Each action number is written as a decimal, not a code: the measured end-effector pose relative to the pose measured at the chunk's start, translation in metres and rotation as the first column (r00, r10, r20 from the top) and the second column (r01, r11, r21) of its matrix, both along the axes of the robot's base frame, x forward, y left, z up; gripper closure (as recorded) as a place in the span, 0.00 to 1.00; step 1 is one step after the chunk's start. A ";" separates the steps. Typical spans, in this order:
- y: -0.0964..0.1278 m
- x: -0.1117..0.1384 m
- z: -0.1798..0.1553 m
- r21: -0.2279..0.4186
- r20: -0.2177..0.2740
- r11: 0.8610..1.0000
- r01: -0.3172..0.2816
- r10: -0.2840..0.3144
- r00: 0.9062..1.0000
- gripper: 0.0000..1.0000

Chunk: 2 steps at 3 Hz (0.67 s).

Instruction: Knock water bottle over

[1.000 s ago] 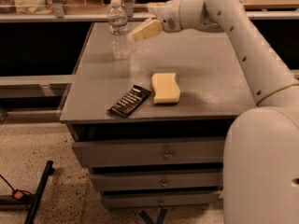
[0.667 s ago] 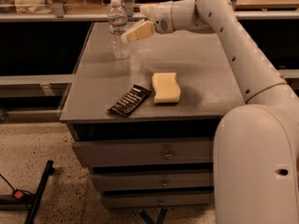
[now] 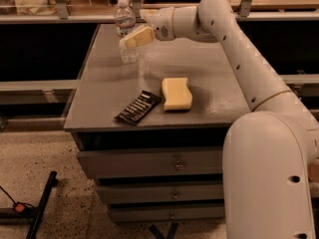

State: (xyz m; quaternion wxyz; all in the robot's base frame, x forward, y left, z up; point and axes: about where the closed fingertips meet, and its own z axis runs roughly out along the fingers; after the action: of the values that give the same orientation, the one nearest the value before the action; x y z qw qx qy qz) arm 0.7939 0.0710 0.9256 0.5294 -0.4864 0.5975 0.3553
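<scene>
Small clear ribbed plastic water bottle (image 3: 123,23) at far-left of grey tabletop (image 3: 214,68) — upright, long axis vertical, white cap up. Pale gripper (image 3: 135,36) seemingly touches its right side — fingers open.

1. You see the water bottle (image 3: 125,31) as clear, glossy, ribbed plastic.
2. Your gripper (image 3: 129,40), matt cream plastic, sits against the water bottle's side.
3. The arm (image 3: 234,39) reaching to the water bottle is smooth white plastic.
4. The table (image 3: 224,91) under the water bottle looks matt grey.
5. In front of the water bottle, the yellow sponge (image 3: 176,93) looks matt and the dark packet (image 3: 138,107) glossy.
</scene>
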 end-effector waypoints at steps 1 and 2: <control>0.017 -0.001 -0.003 0.026 0.018 1.000 -0.003 0.002 1.000 0.00; 0.026 -0.001 -0.006 0.065 0.016 0.998 0.022 -0.023 1.000 0.00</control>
State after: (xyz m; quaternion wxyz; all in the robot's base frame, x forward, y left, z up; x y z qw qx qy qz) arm 0.7926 0.0967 0.9199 0.5536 -0.4653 0.5867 0.3644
